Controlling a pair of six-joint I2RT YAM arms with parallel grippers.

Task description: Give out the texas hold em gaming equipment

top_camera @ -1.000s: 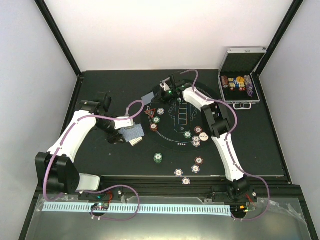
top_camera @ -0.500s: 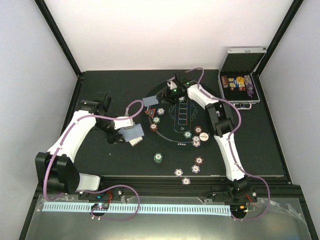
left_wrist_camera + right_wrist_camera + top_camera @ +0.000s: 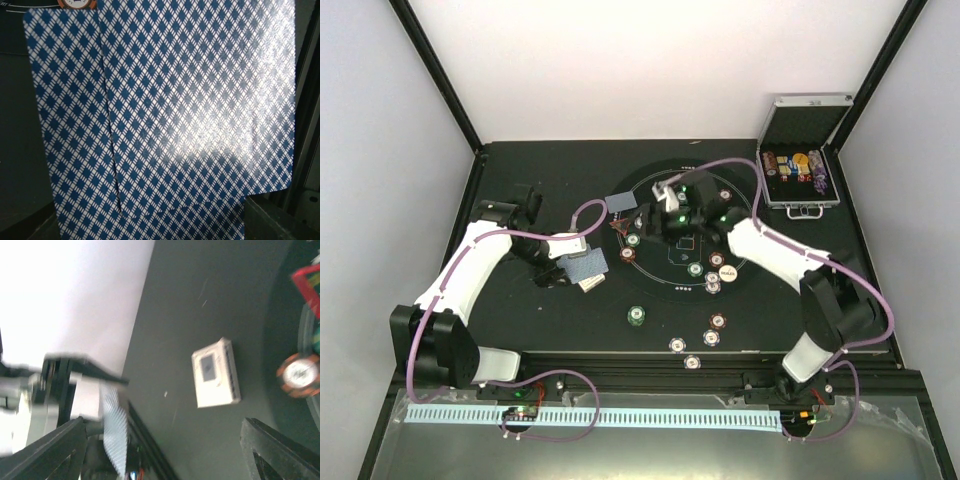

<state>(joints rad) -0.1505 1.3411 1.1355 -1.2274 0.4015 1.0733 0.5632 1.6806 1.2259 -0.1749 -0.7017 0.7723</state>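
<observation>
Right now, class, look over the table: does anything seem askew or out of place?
The blue-and-white diamond-patterned playing cards are not squared up. In the left wrist view, one card sits shifted sideways and slightly twisted against the other, so their long edges do not line up.

Playing cards (image 3: 200,110) run off the left wrist view's top and bottom; the right wrist view crops the red marker (image 3: 309,280)

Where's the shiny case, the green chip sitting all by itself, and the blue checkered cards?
silver case (image 3: 811,121): top view, on its open lid.
green chip (image 3: 637,316): top view, on the chip's middle.
blue-backed cards (image 3: 200,125): left wrist view, on the back of the top card.
</observation>
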